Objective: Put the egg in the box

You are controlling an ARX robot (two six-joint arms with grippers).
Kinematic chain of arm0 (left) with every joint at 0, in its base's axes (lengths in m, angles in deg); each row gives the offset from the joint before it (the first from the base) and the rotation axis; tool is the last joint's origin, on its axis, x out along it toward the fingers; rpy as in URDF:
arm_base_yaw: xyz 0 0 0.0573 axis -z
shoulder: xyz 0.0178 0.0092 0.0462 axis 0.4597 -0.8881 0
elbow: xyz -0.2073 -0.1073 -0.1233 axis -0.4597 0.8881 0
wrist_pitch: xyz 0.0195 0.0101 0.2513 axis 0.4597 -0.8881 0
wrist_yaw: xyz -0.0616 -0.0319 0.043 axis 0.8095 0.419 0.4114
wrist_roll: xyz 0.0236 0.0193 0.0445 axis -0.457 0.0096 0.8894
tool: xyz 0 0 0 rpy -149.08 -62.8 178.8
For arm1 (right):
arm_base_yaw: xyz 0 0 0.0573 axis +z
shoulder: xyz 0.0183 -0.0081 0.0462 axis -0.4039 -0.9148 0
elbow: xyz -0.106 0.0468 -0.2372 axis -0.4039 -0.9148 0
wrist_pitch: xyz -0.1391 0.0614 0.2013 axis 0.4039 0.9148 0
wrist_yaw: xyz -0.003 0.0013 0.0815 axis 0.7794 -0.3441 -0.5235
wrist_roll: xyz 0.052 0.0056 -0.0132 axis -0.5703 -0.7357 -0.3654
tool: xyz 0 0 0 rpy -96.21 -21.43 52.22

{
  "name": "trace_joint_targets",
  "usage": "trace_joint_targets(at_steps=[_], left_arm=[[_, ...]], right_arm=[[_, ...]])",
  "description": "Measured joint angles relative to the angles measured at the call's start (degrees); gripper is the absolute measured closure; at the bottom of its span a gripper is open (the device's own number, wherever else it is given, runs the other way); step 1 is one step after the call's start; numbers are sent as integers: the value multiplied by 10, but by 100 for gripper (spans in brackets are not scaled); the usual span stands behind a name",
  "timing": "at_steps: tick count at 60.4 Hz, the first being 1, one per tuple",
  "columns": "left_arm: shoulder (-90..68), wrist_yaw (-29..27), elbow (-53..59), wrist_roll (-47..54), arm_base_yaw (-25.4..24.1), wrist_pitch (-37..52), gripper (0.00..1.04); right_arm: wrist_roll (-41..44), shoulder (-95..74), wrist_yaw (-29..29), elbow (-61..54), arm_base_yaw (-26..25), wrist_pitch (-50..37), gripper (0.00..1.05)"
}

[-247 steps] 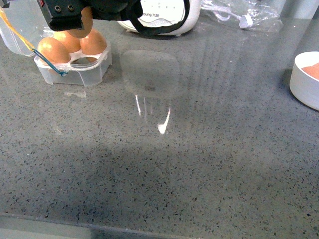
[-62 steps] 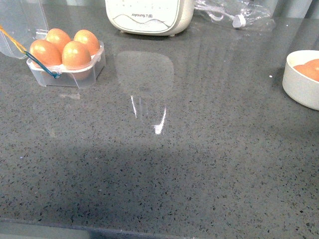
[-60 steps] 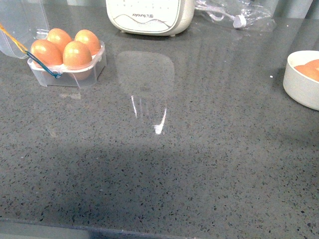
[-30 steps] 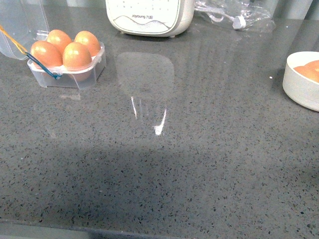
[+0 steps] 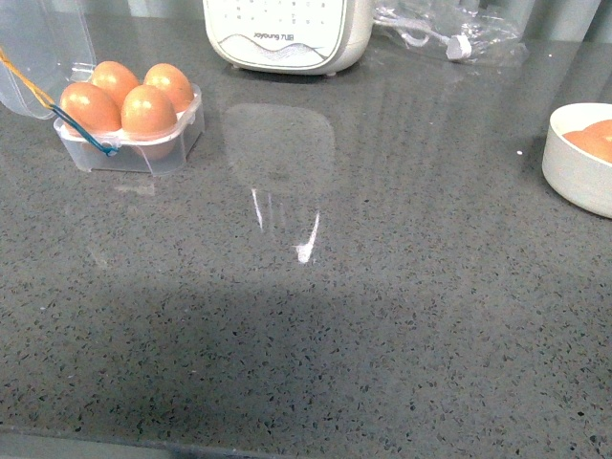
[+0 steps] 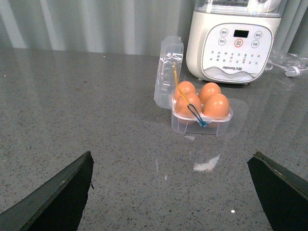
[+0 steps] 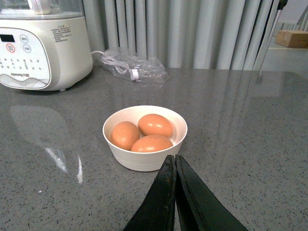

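Now | box (image 5: 143,158): four eggs (image 5: 148,108) | bowl (image 7: 144,163): three eggs (image 7: 151,143) | left gripper (image 6: 171,154) wide | right gripper (image 7: 174,158) closed

The left jaws stood wide apart and held nothing. Their two dark fingers (image 6: 57,192) showed only as wedge-shaped tips, far from each other, with a broad gap between them. They hung clear above the tabletop (image 6: 72,96), and the wrist was tilted so that it faced forward and slightly down. The right jaws were pressed together, tip against tip, with nothing gripped. Their fingers (image 7: 161,197) met in one narrow dark point, likewise raised off the tabletop and aimed forward and slightly down.
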Motion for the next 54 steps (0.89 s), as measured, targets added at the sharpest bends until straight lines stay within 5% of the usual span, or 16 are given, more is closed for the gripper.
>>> trace_joint_targets(at_steps=[28, 34, 51, 54], left_arm=[[0, 0, 0, 0, 0, 0, 7], [0, 0, 0, 0, 0, 0, 7], [0, 0, 0, 0, 0, 0, 7], [0, 0, 0, 0, 0, 0, 7]], right_arm=[[-1, 81, 0, 0, 0, 80, 102], [-1, 152, -1, 0, 0, 172, 102], [-1, 175, -1, 0, 0, 178, 102], [-1, 175, -1, 0, 0, 178, 95]])
